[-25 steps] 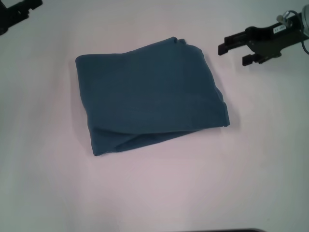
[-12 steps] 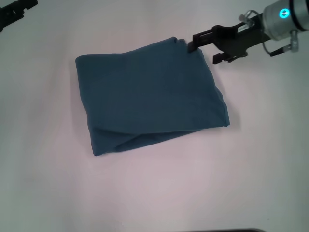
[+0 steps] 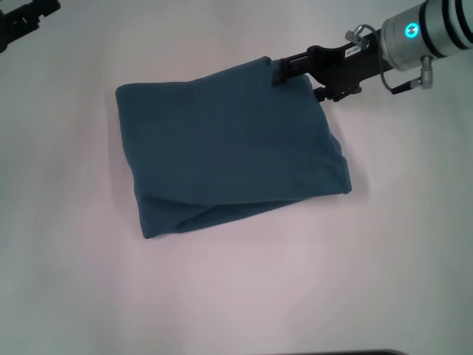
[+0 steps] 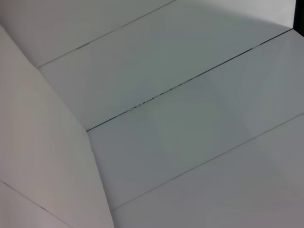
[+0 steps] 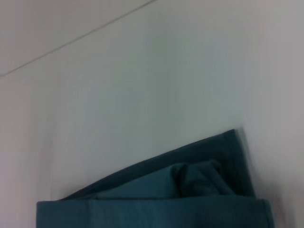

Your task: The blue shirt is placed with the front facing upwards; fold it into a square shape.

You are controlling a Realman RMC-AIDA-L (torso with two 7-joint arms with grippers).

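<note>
Blue shirt [image 3: 229, 151], folded into a rough square, flat on the white table [image 3: 244, 296]. At its far corner, right gripper [image 3: 284, 72], fingers spread over the edge. Left gripper [image 3: 22, 18] well apart, grip unreadable.

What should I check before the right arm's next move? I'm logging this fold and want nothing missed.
1. Blue shirt folded into a compact block on the table: ok, roughly four-sided, though the near edge shows a loose diagonal layer.
2. Right gripper at the shirt's far right corner: ok.
3. Right gripper has cloth in its grip: not ok, its fingers are open.
4. Layers at that corner lie flat: not ok, the right wrist view shows a bunched lump between them.
5. Left gripper away from the shirt: ok, parked at the far left.
</note>
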